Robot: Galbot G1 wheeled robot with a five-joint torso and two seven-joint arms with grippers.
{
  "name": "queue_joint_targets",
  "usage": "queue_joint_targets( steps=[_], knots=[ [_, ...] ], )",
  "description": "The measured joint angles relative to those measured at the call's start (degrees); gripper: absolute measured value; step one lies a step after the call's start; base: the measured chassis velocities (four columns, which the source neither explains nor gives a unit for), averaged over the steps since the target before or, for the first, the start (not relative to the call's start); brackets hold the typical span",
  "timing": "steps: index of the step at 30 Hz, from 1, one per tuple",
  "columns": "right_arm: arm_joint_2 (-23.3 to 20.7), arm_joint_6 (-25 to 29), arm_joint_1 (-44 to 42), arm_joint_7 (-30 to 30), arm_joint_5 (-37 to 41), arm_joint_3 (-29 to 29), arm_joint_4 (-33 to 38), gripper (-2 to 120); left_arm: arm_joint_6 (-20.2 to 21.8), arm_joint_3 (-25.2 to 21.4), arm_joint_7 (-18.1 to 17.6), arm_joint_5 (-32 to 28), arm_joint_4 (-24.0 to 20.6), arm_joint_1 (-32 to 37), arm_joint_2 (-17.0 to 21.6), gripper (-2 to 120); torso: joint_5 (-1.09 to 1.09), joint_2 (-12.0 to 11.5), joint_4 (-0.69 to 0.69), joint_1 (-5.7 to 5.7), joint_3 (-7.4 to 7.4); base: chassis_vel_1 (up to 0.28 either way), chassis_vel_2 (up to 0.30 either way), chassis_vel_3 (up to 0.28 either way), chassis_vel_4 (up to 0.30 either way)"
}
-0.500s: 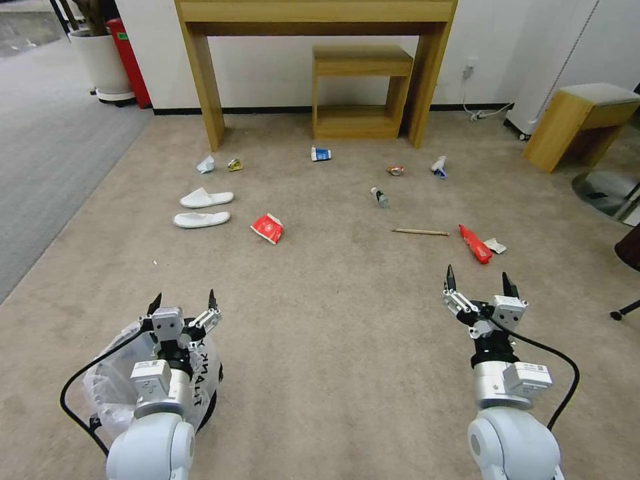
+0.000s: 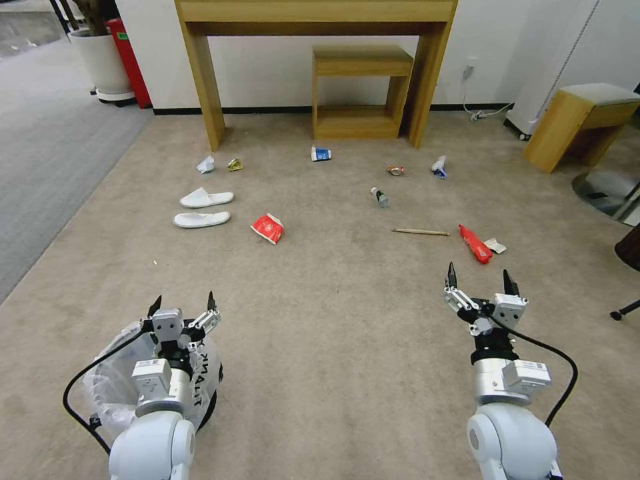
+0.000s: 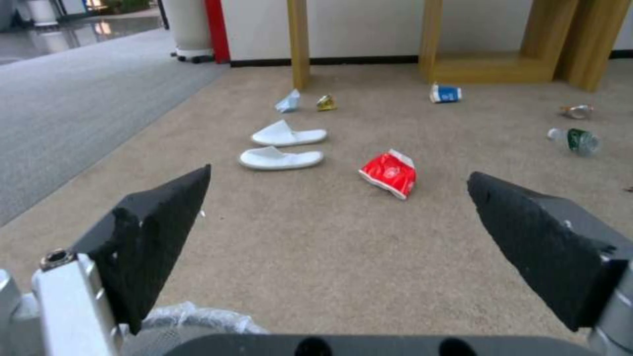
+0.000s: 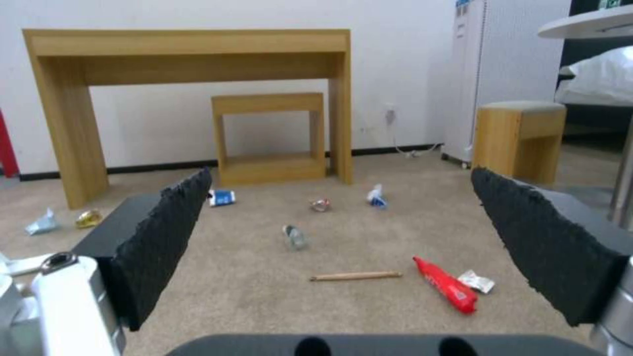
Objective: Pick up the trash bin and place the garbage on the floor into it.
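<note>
The left end effector (image 2: pixel 183 304), fingers spread and empty, hovers over the trash bin (image 2: pixel 113 387), hiding much of it. The right end effector (image 2: pixel 480 277) is also spread wide, empty above the floor (image 2: pixel 333 320).

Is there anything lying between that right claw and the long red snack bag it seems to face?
Nothing visible. The right gripper hangs open above the carpet, and only bare carpet lies between it and the red snack bag. The wooden stick lies off to one side.

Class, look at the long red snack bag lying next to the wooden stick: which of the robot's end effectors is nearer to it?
The right. The right end effector hovers open just short of the red snack bag; the left end effector, open above the trash bin, is far across the floor.
</note>
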Motion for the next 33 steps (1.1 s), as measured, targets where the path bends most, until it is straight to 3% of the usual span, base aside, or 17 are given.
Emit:
queue_joint_targets(
  steps=[24,33],
  knots=[
    [-0.26,-2.29,0.5,-0.02,-1.91,1.4,-0.3,100,-0.63,0.36,-0.02,0.63,0.94,-0.15,0.0,100,0.0,0.0,0.0,0.0,0.0,0.0,0.0,0.0,0.0],
    [-0.03,-1.51,0.28,-0.08,-2.07,1.44,-0.25,100,-0.88,0.41,-0.06,0.66,0.92,0.03,0.01,100,-0.02,0.0,0.01,0.0,0.0,0.132,0.151,-0.145,-0.147]
  ],
)
